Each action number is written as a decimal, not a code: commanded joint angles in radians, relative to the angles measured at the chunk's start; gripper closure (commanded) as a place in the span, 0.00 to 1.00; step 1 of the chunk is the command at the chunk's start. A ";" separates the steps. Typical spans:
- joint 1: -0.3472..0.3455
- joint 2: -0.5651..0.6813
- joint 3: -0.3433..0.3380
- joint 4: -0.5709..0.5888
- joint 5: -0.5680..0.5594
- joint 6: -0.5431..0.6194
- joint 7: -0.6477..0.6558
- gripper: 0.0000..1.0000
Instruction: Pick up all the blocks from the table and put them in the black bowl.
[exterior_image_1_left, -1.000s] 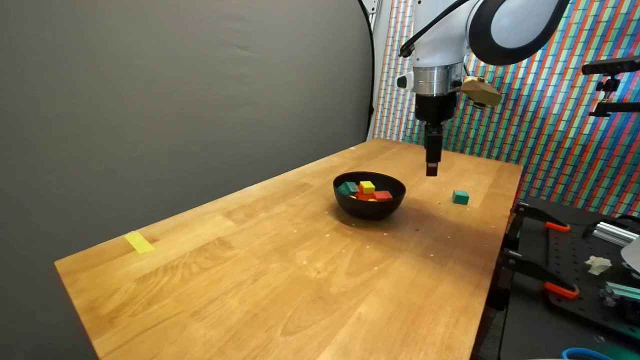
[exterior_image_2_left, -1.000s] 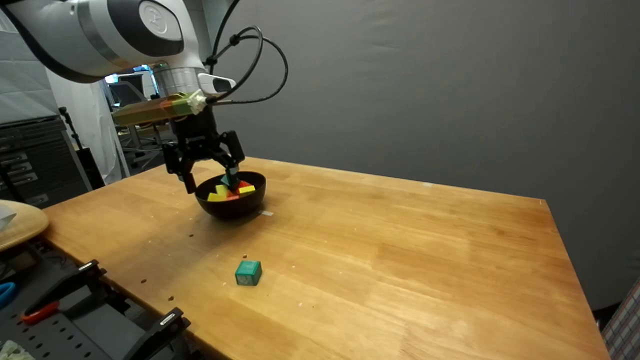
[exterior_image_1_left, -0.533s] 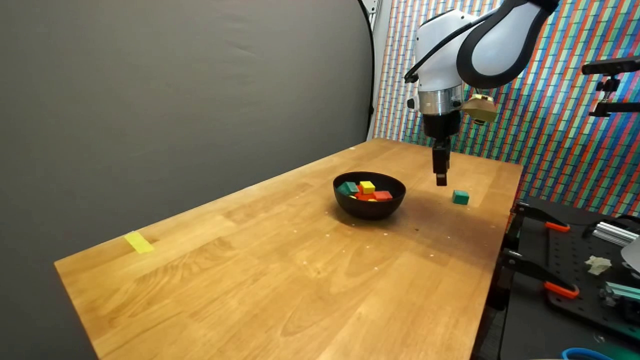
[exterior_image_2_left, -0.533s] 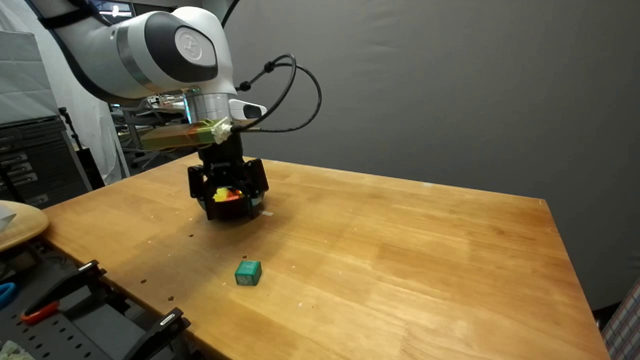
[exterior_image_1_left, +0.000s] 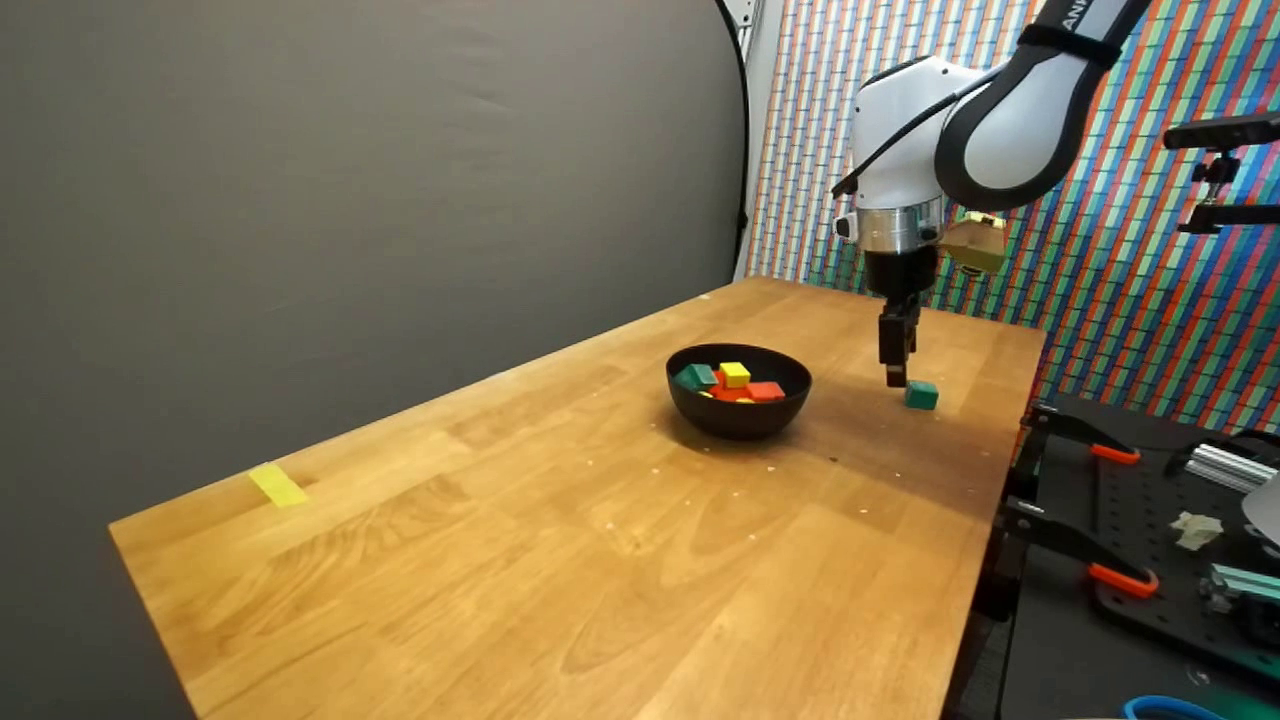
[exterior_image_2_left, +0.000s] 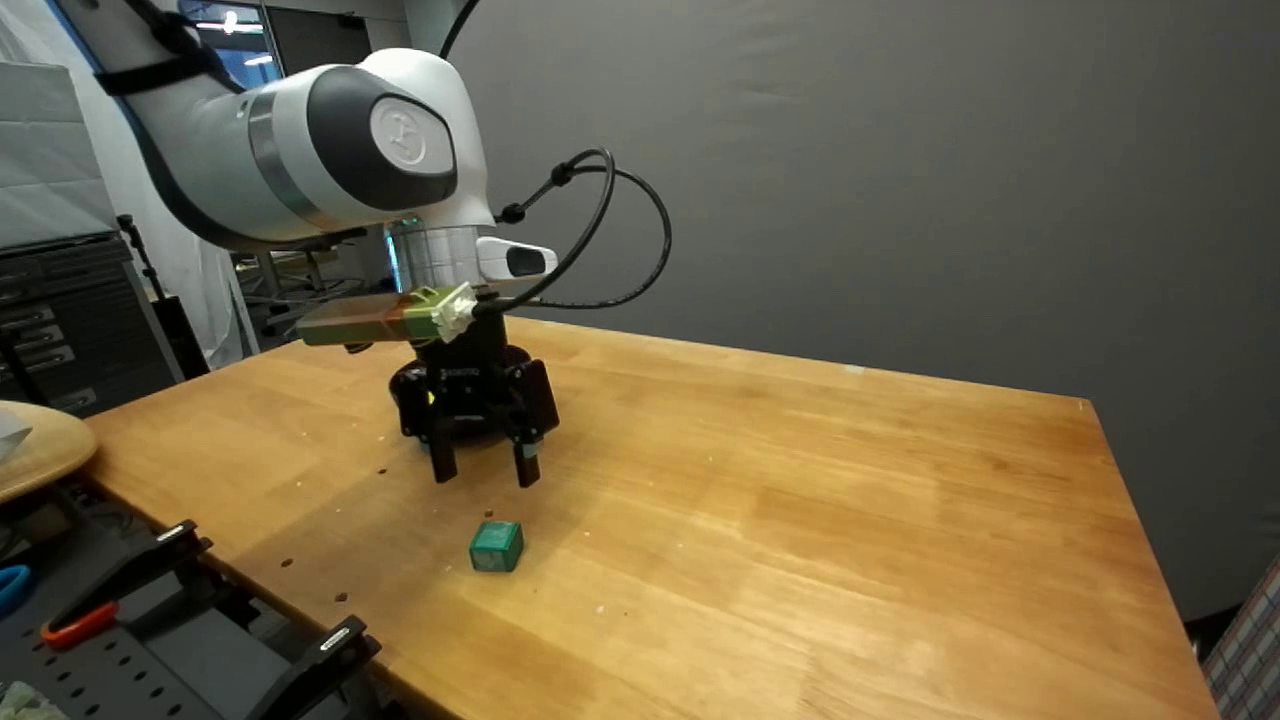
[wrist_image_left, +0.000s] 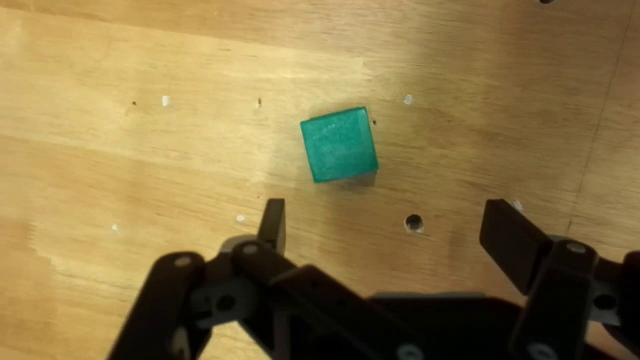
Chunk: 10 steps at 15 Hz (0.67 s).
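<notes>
Wrist view: black fingers (wrist_image_left: 273, 220) spread wide, nothing held. Green cube (wrist_image_left: 340, 145), only loose block showing, sits on the light-wood worktop (wrist_image_left: 125, 185) at 11 o'clock from the finger gap. Step looks like the pick: slide toward 11, yaw slightly anticlockwise to square with its faces, straight down, pinch mid-height. Round black bowl (exterior_image_1_left: 738, 418), red, yellow and green blocks (exterior_image_1_left: 735, 376) inside, lies at the cube's 9 o'clock in an exterior view.

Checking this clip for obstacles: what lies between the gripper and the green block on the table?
No object: the wrist view shows bare tabletop between the open gripper and the green block; in an exterior view, a small dark hole marks it.
</notes>
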 joint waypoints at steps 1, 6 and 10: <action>0.026 -0.011 -0.060 -0.064 -0.119 0.089 0.109 0.00; 0.028 -0.001 -0.119 -0.118 -0.256 0.156 0.227 0.00; 0.015 0.044 -0.114 -0.102 -0.256 0.215 0.264 0.29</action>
